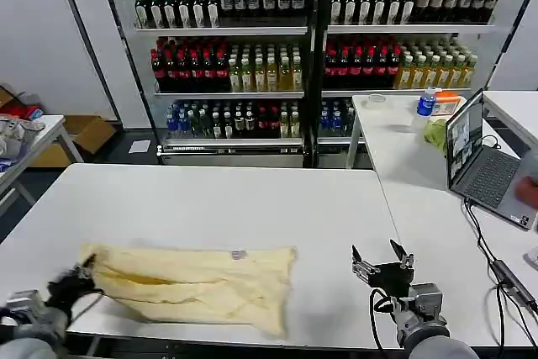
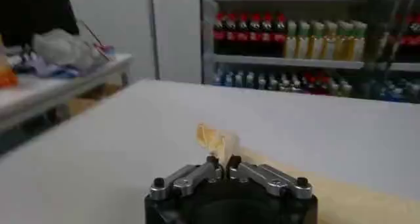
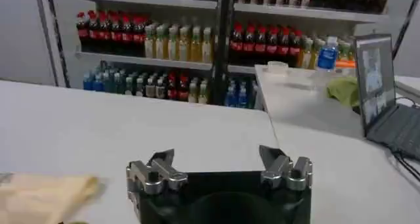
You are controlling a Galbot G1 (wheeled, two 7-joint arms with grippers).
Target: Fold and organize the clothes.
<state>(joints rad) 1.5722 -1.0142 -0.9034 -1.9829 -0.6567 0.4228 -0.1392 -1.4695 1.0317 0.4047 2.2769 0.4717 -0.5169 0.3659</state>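
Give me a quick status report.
Left gripper shut on T-shirt corner. Right gripper open, empty, beside it. T-shirt partly folded on table. Nothing in the way.

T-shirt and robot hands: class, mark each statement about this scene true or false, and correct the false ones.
1. The left hand is shut on the T-shirt. True.
2. The right hand holds the shirt's other end. False: it is open over bare table, apart from the shirt.
3. The T-shirt lies on the white table. True.
4. The laptop is closed. False: it stands open on the side table.
5. The T-shirt is dark blue. False: it is pale cream-yellow.
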